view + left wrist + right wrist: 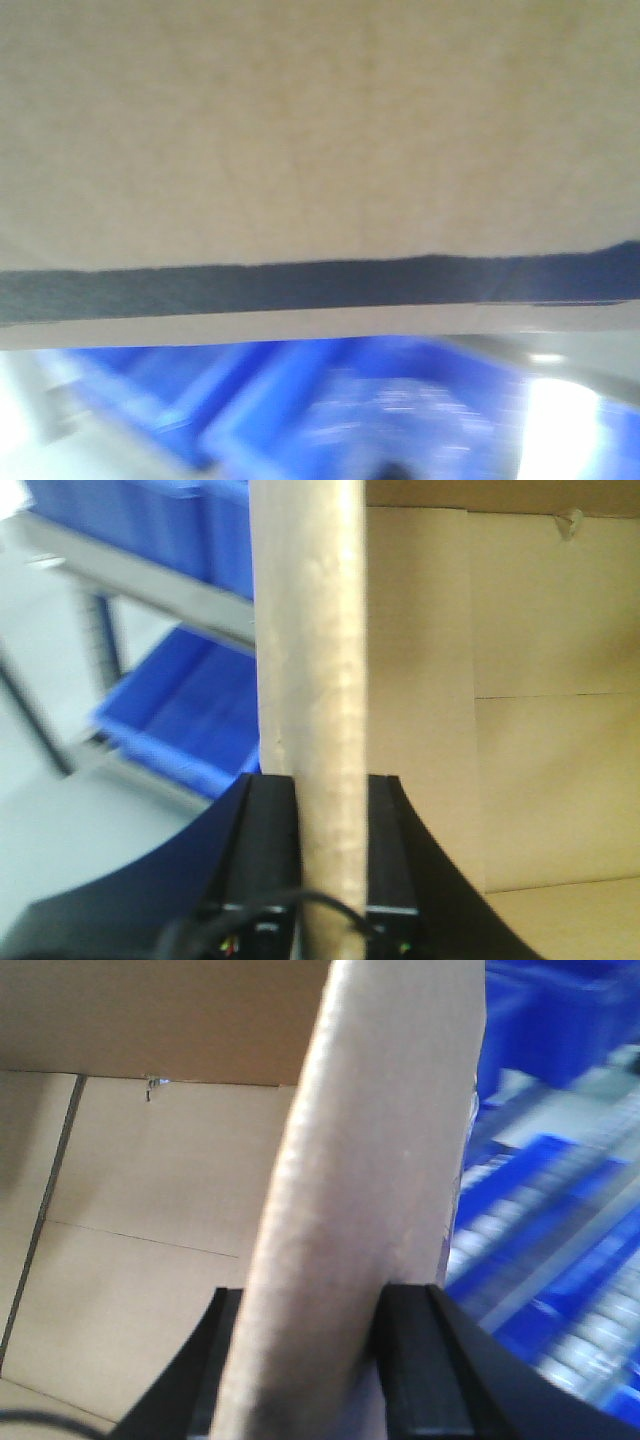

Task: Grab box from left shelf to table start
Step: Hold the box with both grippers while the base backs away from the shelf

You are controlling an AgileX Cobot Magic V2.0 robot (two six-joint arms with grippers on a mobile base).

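The brown cardboard box [320, 130] fills the upper part of the front view, with a black printed band along its lower edge. My left gripper [328, 780] is shut on one upright wall of the box [310, 630]; the box's inside lies to its right. My right gripper [318, 1292] is shut on the opposite wall [380, 1110], the box's inside to its left. Both black fingers of each gripper press against the cardboard. The table is out of view. Whether the grey shelf rail [150, 580] belongs to the left shelf I cannot tell.
Blue bins [330, 410] show blurred below the box in the front view. More blue bins [180, 720] sit on grey shelving left of the left gripper. Blue bins [560, 1240] also stand right of the right gripper.
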